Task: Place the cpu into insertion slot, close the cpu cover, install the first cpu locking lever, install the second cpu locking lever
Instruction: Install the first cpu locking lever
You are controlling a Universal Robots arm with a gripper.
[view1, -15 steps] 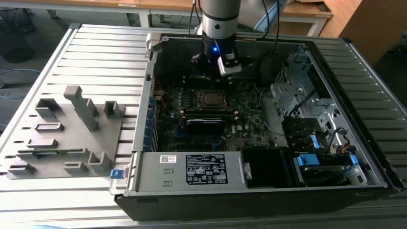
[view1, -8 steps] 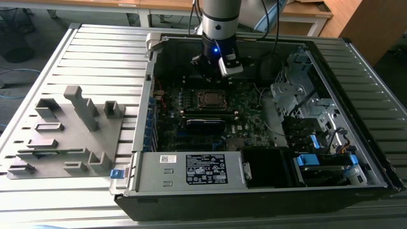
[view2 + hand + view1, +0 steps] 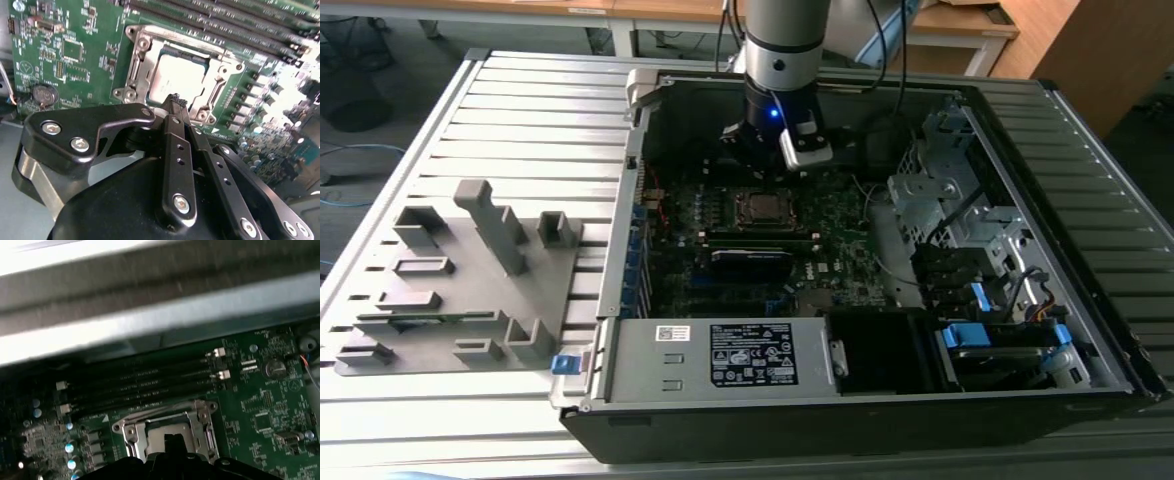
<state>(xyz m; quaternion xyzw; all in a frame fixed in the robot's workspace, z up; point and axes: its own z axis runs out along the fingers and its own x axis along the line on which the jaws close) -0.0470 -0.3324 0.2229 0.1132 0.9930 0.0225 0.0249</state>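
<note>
The end effector [image 3: 175,102], fingers pressed together and empty, partly hides the cpu [image 3: 177,75] under the cpu cover [image 3: 145,55].

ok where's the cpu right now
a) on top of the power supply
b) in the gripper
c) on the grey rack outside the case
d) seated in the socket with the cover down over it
d: in the second wrist view the cpu sits in the socket with the cover framing it, and the gripper hovers beside it with its fingers together, holding nothing.
</note>
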